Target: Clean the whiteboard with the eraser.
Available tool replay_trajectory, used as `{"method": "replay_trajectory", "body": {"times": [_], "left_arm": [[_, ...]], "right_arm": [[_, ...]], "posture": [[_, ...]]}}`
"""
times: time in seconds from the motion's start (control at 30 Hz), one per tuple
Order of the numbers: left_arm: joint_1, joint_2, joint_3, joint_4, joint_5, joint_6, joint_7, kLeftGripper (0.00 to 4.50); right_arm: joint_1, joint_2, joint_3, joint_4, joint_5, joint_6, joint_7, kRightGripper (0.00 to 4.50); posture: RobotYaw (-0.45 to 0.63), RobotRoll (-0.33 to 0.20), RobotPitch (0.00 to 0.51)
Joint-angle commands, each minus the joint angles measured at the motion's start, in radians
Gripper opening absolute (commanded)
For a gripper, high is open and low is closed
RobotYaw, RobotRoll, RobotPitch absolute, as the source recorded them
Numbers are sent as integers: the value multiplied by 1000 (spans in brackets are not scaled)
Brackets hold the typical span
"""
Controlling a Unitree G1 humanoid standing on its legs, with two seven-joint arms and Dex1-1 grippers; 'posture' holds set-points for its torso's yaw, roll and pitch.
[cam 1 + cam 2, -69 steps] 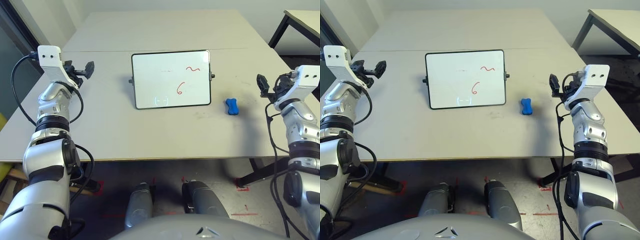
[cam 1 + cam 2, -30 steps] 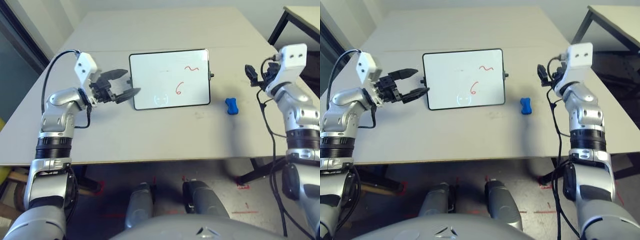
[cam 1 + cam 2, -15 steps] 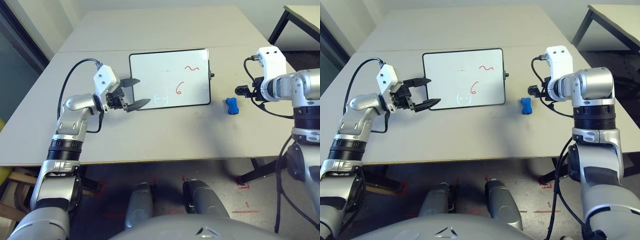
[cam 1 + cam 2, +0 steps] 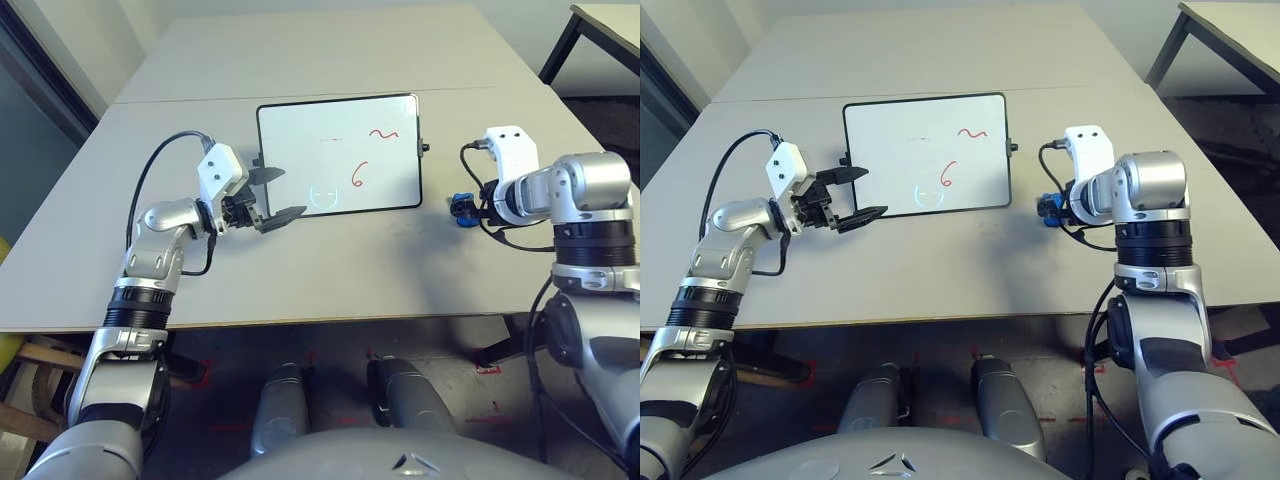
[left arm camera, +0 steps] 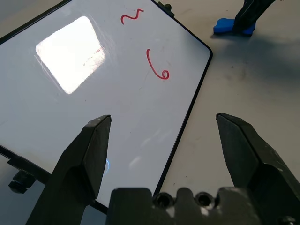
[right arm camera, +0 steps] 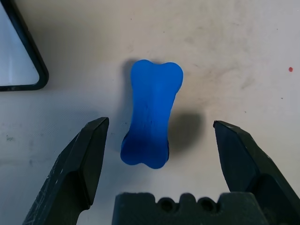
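The right gripper point(image 6: 160, 124) is now over the eraser point(image 6: 152, 112), where half a second ago it was just beside it, and two seconds ago it was well off on the robot's right. Its pincer is spread wide, one finger on each side of the blue block, with a gap on both sides and nothing gripped. The left gripper point(image 4: 285, 198) has come in from the far left since the first pictures and hovers at the left edge of the whiteboard point(image 4: 340, 150), its two fingers apart and empty. The eraser has not moved: it lies on the table point(image 4: 300, 270), near the whiteboard on the robot's right. The red marks are unchanged.

There is one whiteboard, one eraser, and two grippers. The board carries two bold red marks, a wavy line point(image 4: 384, 134) and a six-like curl point(image 4: 360, 175), plus one faint red streak point(image 4: 919, 139). Two black knobs sit on its sides, one on each.

The table is pale, with a seam across it beyond the board and light smudges near the eraser. A second table point(image 4: 615, 25) stands at the far right. Behind is a pale wall point(image 4: 300, 8), and the dark floor point(image 4: 340, 345) bears red tape marks.
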Motion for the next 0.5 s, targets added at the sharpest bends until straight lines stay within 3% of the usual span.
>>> {"method": "replay_trajectory", "body": {"times": [0.03, 0.4, 0.5], "left_arm": [[15, 5, -6, -9, 9, 5, 3, 4500], [4, 4, -8, -1, 13, 2, 6, 4500], [2, 4, -8, 1, 14, 1, 7, 4500]], "right_arm": [[11, 10, -11, 32, -15, -25, -13, 4466], [20, 27, -4, 66, -19, -67, -27, 4466], [28, 24, 7, 61, -19, -74, -23, 3565]], "posture": [[-173, 0, 99], [-172, 0, 91], [-171, 0, 89]]}}
